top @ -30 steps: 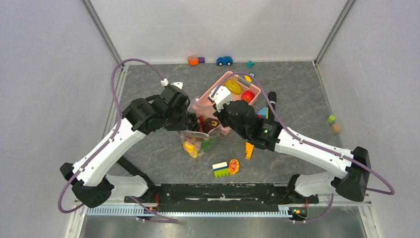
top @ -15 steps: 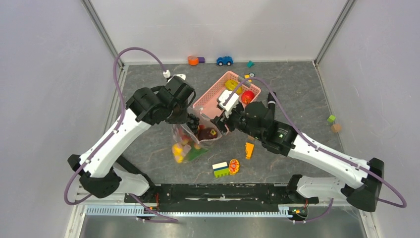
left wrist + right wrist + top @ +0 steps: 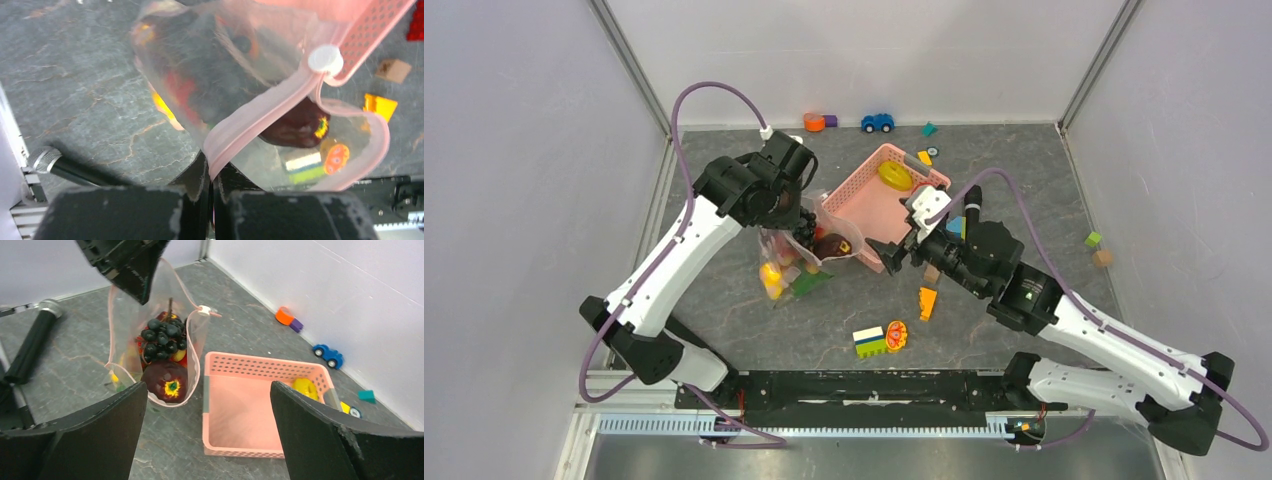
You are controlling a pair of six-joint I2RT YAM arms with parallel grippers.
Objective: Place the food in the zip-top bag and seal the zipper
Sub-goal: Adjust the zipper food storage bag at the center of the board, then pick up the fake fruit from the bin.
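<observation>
Jaws of left gripper: pinched shut on the thin pale pink zipper strip of the clear soft plastic zip-top bag, mouth gaping. Right gripper: spread wide, holding nothing. Bag hangs just beside the pink plastic lattice basket. Inside the bag: dark berry cluster, dark red toy apple. Yellow toy citrus lies in the basket.

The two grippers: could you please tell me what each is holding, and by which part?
The left gripper pinches the zip-top bag by the pink zipper strip at its mouth edge. The right gripper is open and holds nothing.
</observation>
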